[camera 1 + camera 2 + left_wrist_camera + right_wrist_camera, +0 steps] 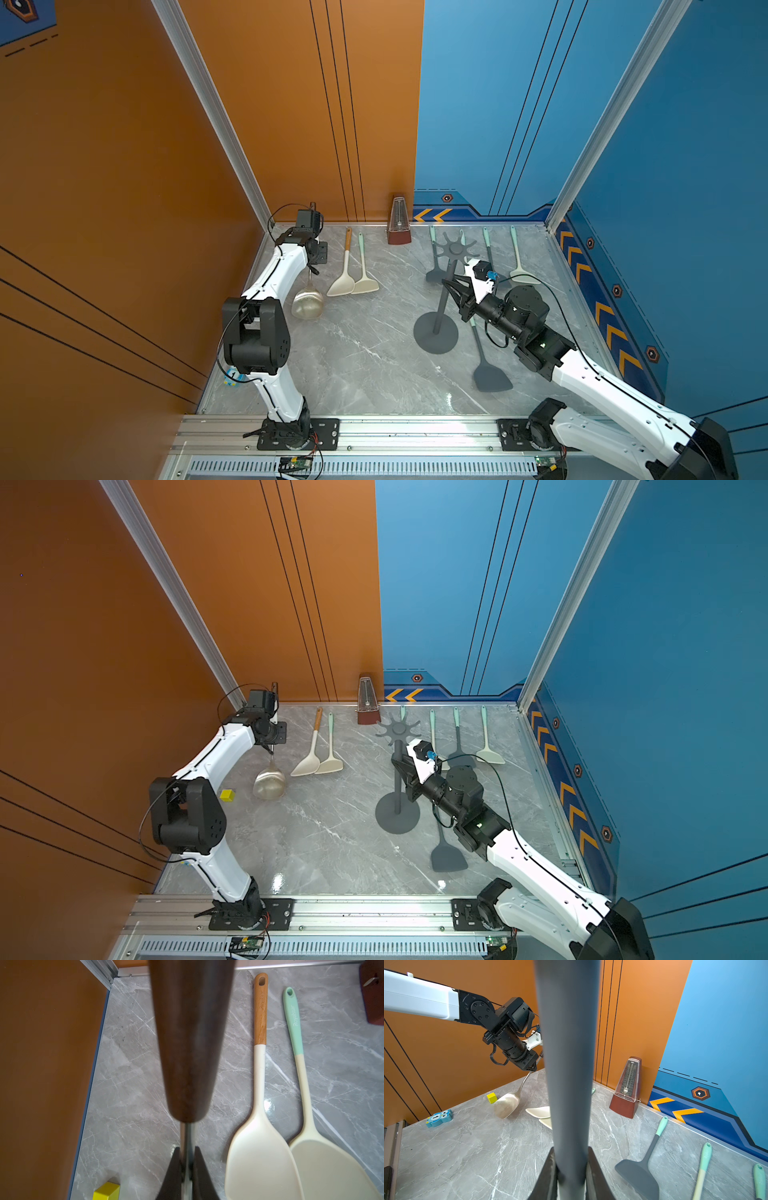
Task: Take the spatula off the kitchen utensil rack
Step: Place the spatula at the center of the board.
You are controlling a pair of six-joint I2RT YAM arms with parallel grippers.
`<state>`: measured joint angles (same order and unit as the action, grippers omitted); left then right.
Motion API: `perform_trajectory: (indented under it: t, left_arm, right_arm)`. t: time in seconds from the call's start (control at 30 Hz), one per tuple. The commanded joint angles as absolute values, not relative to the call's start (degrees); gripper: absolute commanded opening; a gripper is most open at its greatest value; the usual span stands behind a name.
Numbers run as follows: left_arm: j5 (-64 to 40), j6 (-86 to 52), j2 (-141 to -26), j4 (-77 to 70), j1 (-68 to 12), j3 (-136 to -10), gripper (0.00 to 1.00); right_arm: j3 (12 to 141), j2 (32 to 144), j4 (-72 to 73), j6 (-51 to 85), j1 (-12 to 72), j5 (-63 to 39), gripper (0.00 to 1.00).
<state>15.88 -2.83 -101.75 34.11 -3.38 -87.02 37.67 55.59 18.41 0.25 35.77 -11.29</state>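
Note:
The spatula has a dull metal blade (307, 305) (270, 785) (506, 1105) and a dark wooden handle (187, 1043). My left gripper (311, 268) (269, 748) (187, 1153) is shut on its thin metal shank and holds it blade-down at the table's back left. It is well apart from the kitchen utensil rack (435, 332) (397, 814). The rack is dark grey and stands upright right of centre. My right gripper (446, 284) (397, 762) (571, 1157) is shut around its pole (569, 1064), below the star crown (456, 248).
Two cream spatulas (353, 282) (259, 1157) lie beside the left gripper. A metronome (399, 226) stands at the back wall. A grey spatula (490, 376) lies under the right arm, and several mint-handled utensils (517, 257) lie at the back right. A yellow block (227, 795) and a blue owl toy (439, 1118) sit at the left.

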Motion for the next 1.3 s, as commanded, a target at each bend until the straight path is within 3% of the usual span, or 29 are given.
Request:
perform_trajectory:
  t: [0.0,0.5,1.27]
  left_arm:
    - [20.31,-3.98,-99.9,33.97,-5.19,-88.76,0.0]
    - [25.44,-6.43,-102.98,35.4,-6.77,-89.21,0.0]
    - [24.39,-7.37,-107.78,35.42,-7.0,-88.94,0.0]
  right_arm:
    - [35.57,58.14,8.79,0.7,34.93,-11.71,0.0]
    - [35.07,54.85,6.33,0.17,32.9,-13.28,0.0]
    - [34.59,55.26,6.59,0.75,32.67,-13.27,0.0]
